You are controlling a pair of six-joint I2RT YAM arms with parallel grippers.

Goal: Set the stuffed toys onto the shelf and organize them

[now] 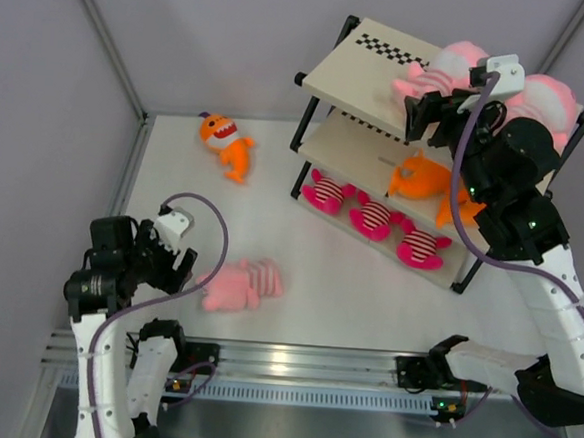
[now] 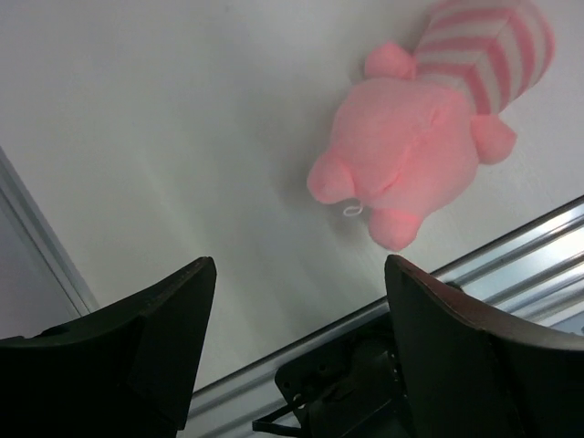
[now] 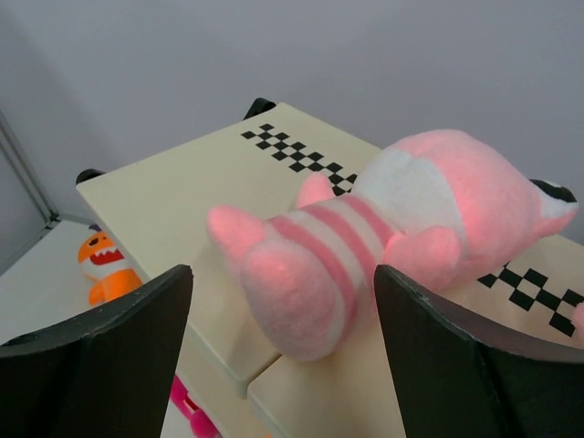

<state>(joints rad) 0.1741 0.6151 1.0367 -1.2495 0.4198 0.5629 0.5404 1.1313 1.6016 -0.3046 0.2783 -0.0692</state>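
Holds nothing in the left gripper (image 2: 297, 342): fingers spread wide, well above the table (image 2: 182, 137), aimed toward a pink plush (image 2: 411, 155) lying on the table beyond the tips, clear of both. Holds nothing in the right gripper (image 3: 283, 356) either: fingers spread, raised at the front edge of the top board (image 3: 164, 201) of the shelf (image 1: 349, 148), facing a second pink plush (image 3: 365, 237). Lies along that board, this second plush, covering part of the checker strip (image 3: 297, 151), not pinched. Farther right on the same board, a third pink plush (image 1: 551, 97), partly behind the right arm. On the middle board, a fish (image 1: 420, 178), with more orange showing just to its right, mostly hidden by the arm. On the bottom board, three magenta plushes (image 1: 374, 220) side by side in a row. On the table left of the shelf, well apart from it, a loose fish (image 1: 225, 139).
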